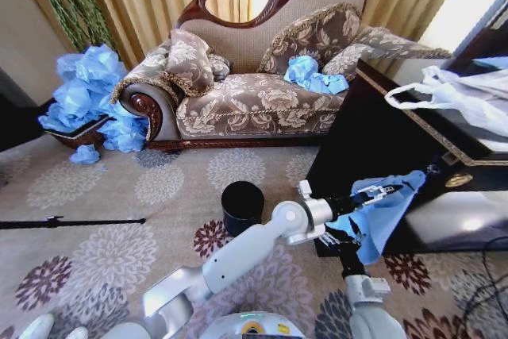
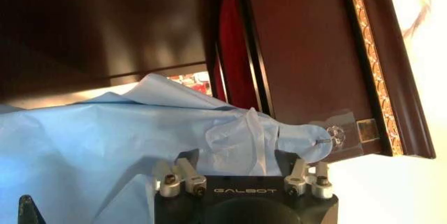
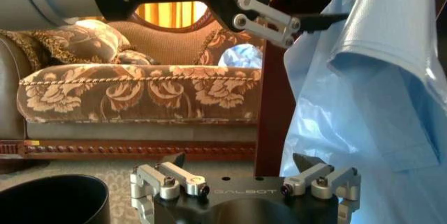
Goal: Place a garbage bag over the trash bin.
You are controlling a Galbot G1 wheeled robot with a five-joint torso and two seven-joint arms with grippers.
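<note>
One garbage bag [image 1: 385,212] hangs from a hook on the dark cabinet [image 1: 365,132], well right of the trash bin [image 1: 242,206] standing open on the carpet. The left gripper [image 1: 379,192] is closing its jaws on the bag's top edge — the right gripper [image 1: 349,248], just below, has jaws apart. Bag still on the hook, not yet opened; next likely calls for spreading its mouth and carrying it over the rim.

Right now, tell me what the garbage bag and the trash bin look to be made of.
Garbage bag: thin light-blue plastic film, matte and slightly translucent; it creases and drapes limply from the hook on the cabinet. Trash bin: probably hard black plastic, possibly coated metal; smooth plain sides with a dull sheen and a rigid round rim.
</note>
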